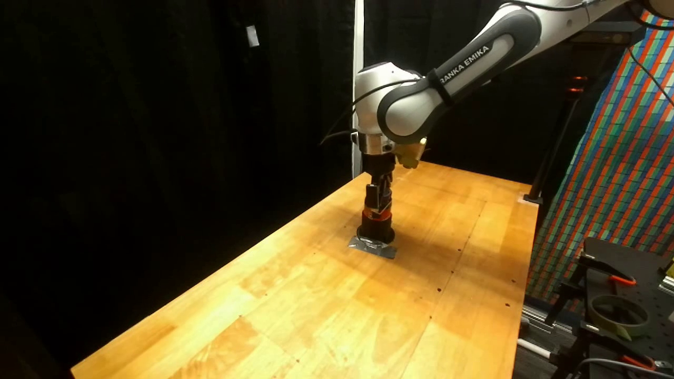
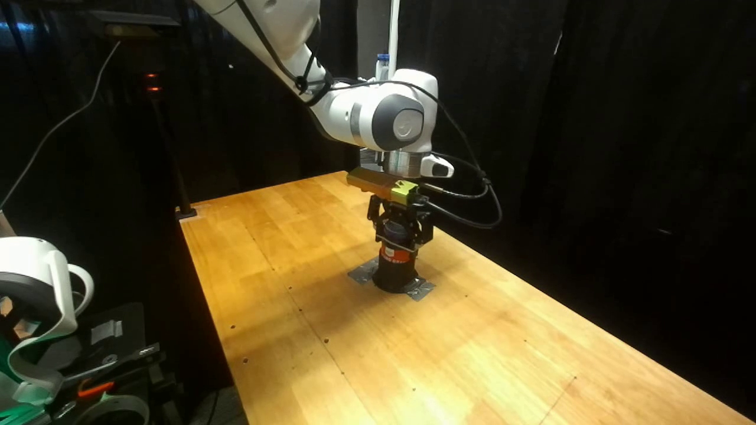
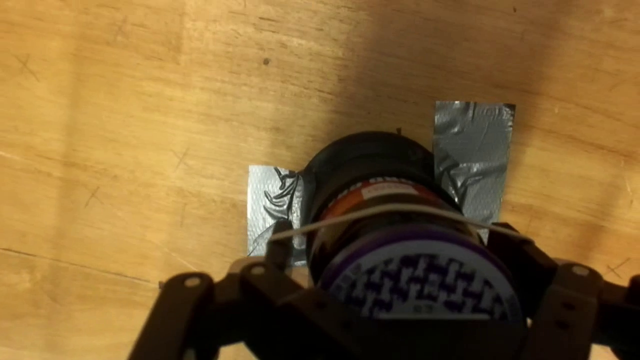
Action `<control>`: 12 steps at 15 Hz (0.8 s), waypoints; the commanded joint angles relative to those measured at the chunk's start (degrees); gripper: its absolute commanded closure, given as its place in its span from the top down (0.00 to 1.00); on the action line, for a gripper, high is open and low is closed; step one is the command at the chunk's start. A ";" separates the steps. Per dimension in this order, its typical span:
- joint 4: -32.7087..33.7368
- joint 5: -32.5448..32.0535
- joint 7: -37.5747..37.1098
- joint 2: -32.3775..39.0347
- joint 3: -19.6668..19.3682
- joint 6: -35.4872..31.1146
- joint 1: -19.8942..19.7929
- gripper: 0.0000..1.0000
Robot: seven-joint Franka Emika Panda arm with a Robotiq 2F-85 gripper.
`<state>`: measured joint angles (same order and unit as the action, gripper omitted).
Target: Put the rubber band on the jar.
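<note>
The jar stands upright, with an orange-red label [image 2: 396,255] and a dark top in both exterior views. In the wrist view its purple-rimmed patterned lid [image 3: 425,285] shows, partly hidden by the gripper. My gripper [image 3: 395,233] is open, pointing down, with one finger on each side of the jar. The left-hand finger in the wrist view stands apart from the jar; the other is close to it, contact unclear. The pale rubber band [image 3: 395,207] is stretched between the fingertips and passes across the jar's side, below the lid. The band's far side is hidden.
The jar sits in a black round base [image 1: 376,227]. Grey tape [image 3: 475,150] fixes the base to the wooden table [image 1: 316,316]. Black curtains [image 1: 184,131] hang beyond the table's edge. A dark side bench [image 1: 621,268] with a tape roll [image 1: 618,314] stands beside the table.
</note>
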<state>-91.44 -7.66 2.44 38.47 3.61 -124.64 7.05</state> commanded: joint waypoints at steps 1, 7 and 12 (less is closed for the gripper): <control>-1.71 0.52 1.65 -3.08 0.49 1.86 -0.23 0.73; -6.28 1.36 2.32 -6.55 1.11 0.66 -0.76 0.55; -8.64 5.19 7.96 -8.21 3.20 3.46 -3.74 0.55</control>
<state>-94.42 -6.38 5.16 35.63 4.31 -125.31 5.97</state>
